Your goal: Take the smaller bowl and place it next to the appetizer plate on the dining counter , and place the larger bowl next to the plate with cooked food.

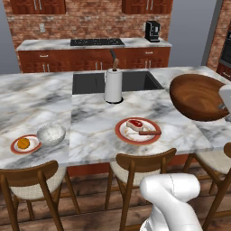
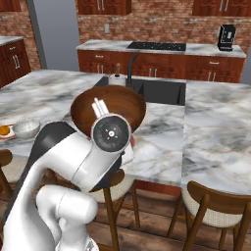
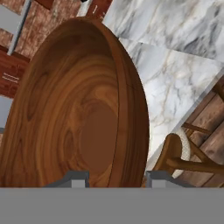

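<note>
We carry the larger bowl [image 1: 198, 97] in the air at the right of the left base view, above the dining counter [image 1: 90, 117] and tilted toward the camera. In the hand view the gripper [image 3: 114, 178] has its jaws clenched on the rim of this bowl, one finger tip inside the wall and one outside.

The risk we see is in this grip. The bowl is wide and shallow, held only at a thin edge, so it may turn between the fingers or slip out if the arm swings quickly. It may also come down on the plate with cooked food [image 1: 137, 131], in the centre of the left base view, and push the meat or the utensil.

The bowl is of dark brown wood with a visible grain and a smooth, polished surface. The counter is white marble with grey veins. The smaller bowl [image 1: 51, 134], pale and speckled like stone, stands at the lower left, touching the appetizer plate [image 1: 25, 144] with its red rim.
</note>
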